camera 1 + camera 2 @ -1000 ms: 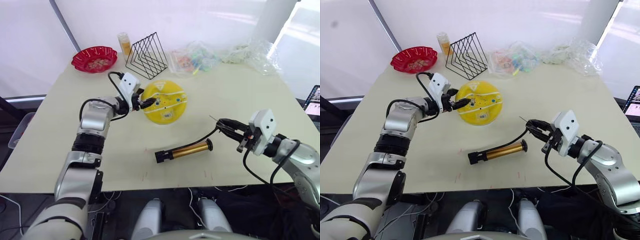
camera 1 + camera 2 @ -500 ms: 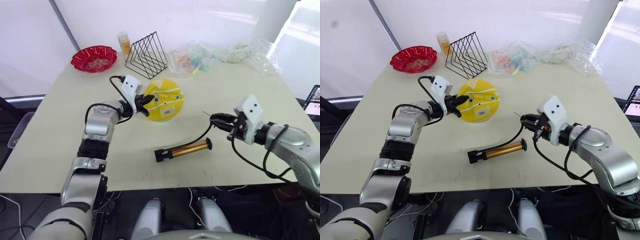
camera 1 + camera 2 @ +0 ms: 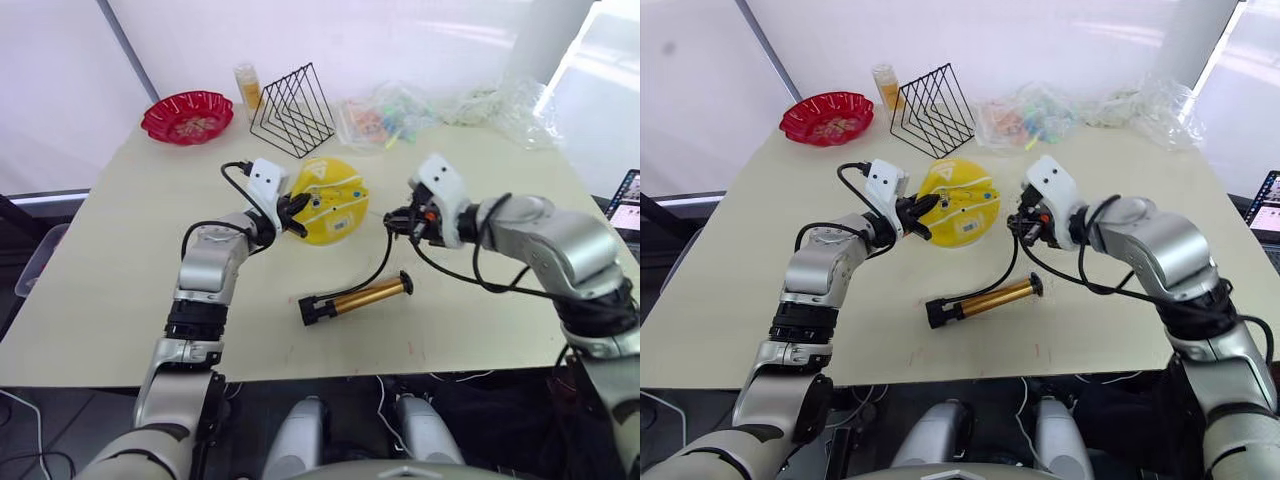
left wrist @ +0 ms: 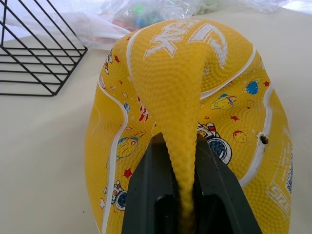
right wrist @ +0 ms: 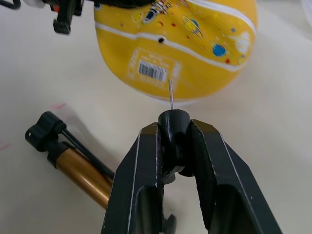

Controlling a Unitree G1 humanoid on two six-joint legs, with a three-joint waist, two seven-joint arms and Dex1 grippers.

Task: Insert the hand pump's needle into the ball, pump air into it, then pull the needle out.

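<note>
Moved: right tool (image 5: pixel 174 127) has swung from well right of the ball (image 3: pixel 333 200) to just beside it.
Left tool (image 4: pixel 179 192): clenched on a pinched fold of the flat ball, tilting its face up for access.
Right tool: grasping the needle (image 5: pixel 170 94) fitting.
Needle axis: aimed at the ball, short of the valve hole (image 5: pixel 161 39).
Hand pump (image 3: pixel 355 298): on the table (image 3: pixel 120 250), nearer than the ball, lying left-right.
</note>
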